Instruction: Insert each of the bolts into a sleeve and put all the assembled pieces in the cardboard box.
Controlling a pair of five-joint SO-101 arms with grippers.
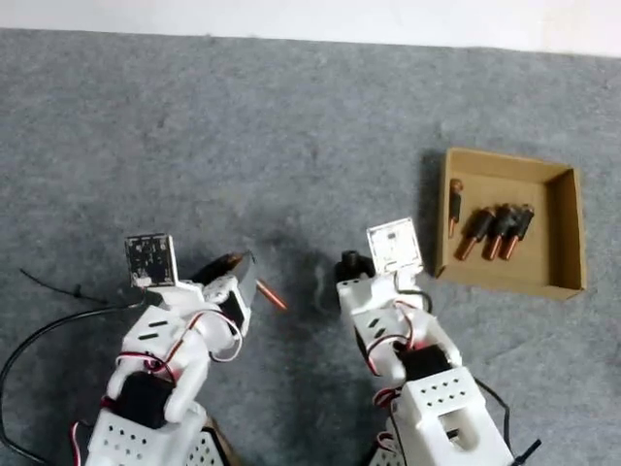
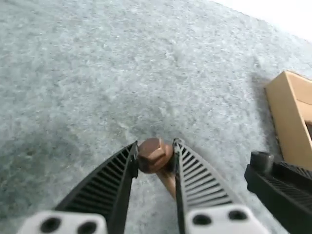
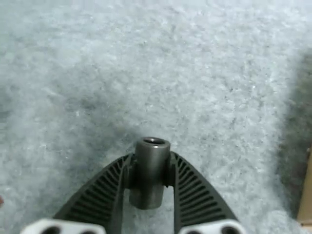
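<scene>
Left gripper (image 2: pixel 155 145) clamped on copper bolt (image 2: pixel 152 155), shank pointing right. Right gripper (image 3: pixel 151 157) clamped on dark sleeve (image 3: pixel 148 175). Cardboard box (image 1: pixel 566 233), far right, holds four assembled pieces (image 1: pixel 495 231).

Grey felt mat (image 1: pixel 291 126), wht wall (image 1: pixel 291 14) behind.

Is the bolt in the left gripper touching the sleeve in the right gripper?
Apart. In the high view, bare carpet shows between the bolt and the sleeve.
</scene>
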